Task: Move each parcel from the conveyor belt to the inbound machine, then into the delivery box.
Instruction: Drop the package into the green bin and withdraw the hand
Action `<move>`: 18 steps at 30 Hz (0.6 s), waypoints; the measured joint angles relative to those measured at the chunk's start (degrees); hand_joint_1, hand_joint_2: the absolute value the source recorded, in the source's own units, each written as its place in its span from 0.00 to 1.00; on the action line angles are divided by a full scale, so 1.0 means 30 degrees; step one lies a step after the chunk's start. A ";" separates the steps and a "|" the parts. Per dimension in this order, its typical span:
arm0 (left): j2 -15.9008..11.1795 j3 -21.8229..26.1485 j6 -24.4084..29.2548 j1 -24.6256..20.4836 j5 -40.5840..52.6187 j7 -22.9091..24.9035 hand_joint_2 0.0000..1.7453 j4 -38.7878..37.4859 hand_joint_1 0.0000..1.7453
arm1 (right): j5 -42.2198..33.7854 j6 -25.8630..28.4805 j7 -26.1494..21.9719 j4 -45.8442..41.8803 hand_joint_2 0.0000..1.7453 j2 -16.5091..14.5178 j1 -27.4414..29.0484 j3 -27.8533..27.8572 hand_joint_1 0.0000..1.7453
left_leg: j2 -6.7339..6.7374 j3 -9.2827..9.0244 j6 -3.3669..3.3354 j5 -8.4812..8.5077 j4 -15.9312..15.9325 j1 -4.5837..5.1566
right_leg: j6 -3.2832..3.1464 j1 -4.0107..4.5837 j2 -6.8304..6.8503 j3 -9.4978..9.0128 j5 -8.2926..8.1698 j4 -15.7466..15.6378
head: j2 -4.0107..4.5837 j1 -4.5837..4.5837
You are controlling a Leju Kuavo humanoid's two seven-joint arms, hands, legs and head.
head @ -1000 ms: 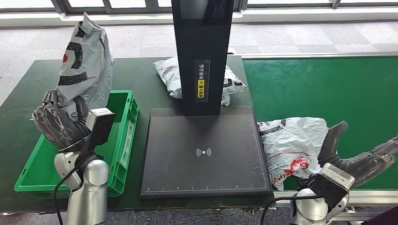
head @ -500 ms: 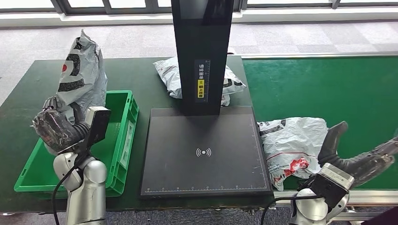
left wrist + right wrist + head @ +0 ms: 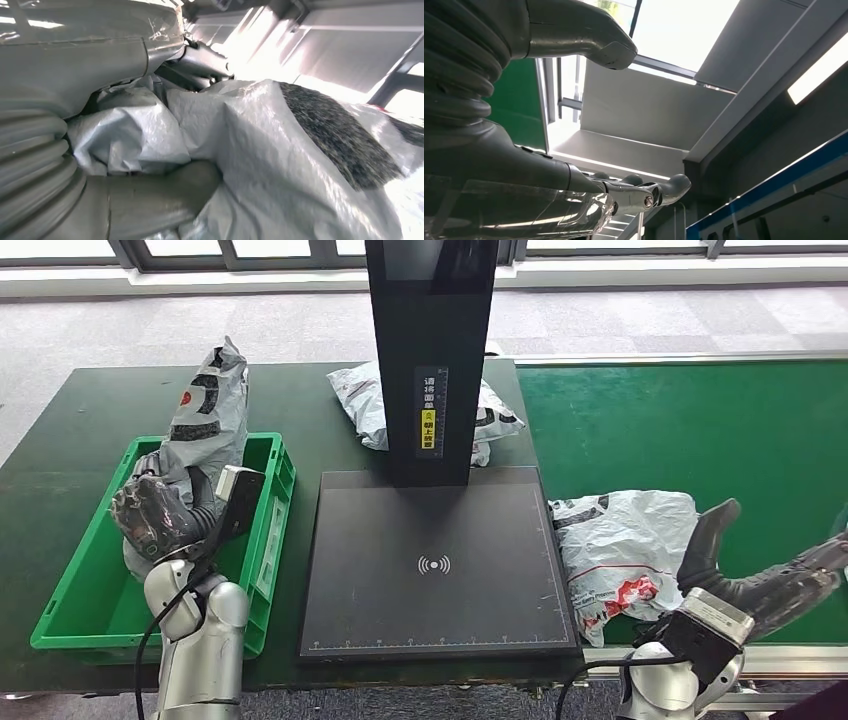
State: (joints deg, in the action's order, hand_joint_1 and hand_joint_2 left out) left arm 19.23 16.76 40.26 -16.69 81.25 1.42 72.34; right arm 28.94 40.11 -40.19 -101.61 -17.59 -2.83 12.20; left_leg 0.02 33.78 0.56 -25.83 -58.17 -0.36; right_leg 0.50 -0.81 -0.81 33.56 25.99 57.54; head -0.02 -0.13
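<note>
Green delivery box (image 3: 271, 502) sits on the dark green bench (image 3: 60, 430), left of the inbound machine's black scan plate (image 3: 436, 565). Its long side lies just beside the plate's left edge. Inside the box: the lower end of a grey parcel (image 3: 206, 416), a soft poly mailer with black and red print. The parcel stands tall and tilted, its top rising above the far rim of the box. The box floor nearer the robot shows bare green.

Left hand (image 3: 160, 516) is over the box interior, fingers wrapped around the bunched lower part of the grey parcel. Left wrist view confirms the grip: the thick grey thumb (image 3: 165, 195) presses into crumpled grey film (image 3: 280, 150), which fills most of that view. The silver left forearm rises from below at the box's near edge.

Second grey parcel (image 3: 362, 400) lies on the bench behind the machine's black column (image 3: 430, 350), partly hidden by it.

White parcel (image 3: 620, 550) with red print lies at the left end of the green conveyor belt (image 3: 700, 430), touching the right edge of the scan plate.

Right hand (image 3: 760, 575) is low at the near edge of the belt, just right of the white parcel, palm turned up, thumb raised, fingers stretched out and apart, holding nothing. Right wrist view looks up at the ceiling; thumb (image 3: 589, 42) and fingers (image 3: 644, 192) are well separated.
</note>
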 joint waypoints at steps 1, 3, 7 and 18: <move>0.0020 0.0026 0.0000 -0.0099 0.0222 0.0308 1.00 -0.0330 0.00 | 0.0007 -0.0002 0.0000 0.0000 1.00 0.0000 0.0000 0.0000 0.00 | -0.0001 0.0000 0.0000 0.0000 0.0000 0.0000 | 0.0000 0.0000 0.0000 -0.0001 0.0000 0.0000 | 0.0000 0.0000; 0.0087 0.0141 0.0000 -0.0262 0.0642 0.0645 0.75 -0.0937 0.00 | 0.0015 -0.0005 0.0000 0.0000 1.00 0.0000 -0.0001 0.0000 0.00 | -0.0002 0.0000 0.0000 0.0000 0.0000 0.0000 | 0.0000 0.0001 0.0000 -0.0002 0.0000 0.0001 | 0.0000 0.0000; 0.0213 0.0581 0.0000 -0.0545 0.0807 0.0762 0.00 -0.1881 0.00 | 0.0013 -0.0007 0.0000 0.0013 1.00 -0.0002 -0.0001 0.0000 0.00 | -0.0003 0.0001 0.0000 0.0000 0.0000 -0.0001 | 0.0000 0.0001 0.0000 -0.0002 -0.0001 0.0001 | 0.0000 0.0002; 0.0328 0.1131 0.0000 -0.0721 0.0410 0.0652 0.00 -0.2667 0.00 | 0.0015 -0.0007 0.0000 0.0091 1.00 0.0000 -0.0006 0.0000 0.00 | -0.0003 0.0006 0.0000 0.0000 0.0001 -0.0001 | 0.0000 0.0001 0.0002 -0.0001 0.0000 0.0001 | 0.0000 0.0000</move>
State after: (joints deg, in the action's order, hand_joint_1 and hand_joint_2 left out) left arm 20.22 20.15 40.26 -18.85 82.48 3.38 64.34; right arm 28.98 40.09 -40.19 -101.34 -17.59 -2.85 12.20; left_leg 0.01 33.80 0.55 -25.83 -58.17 -0.36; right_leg 0.50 -0.81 -0.81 33.56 25.99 57.54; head -0.02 -0.13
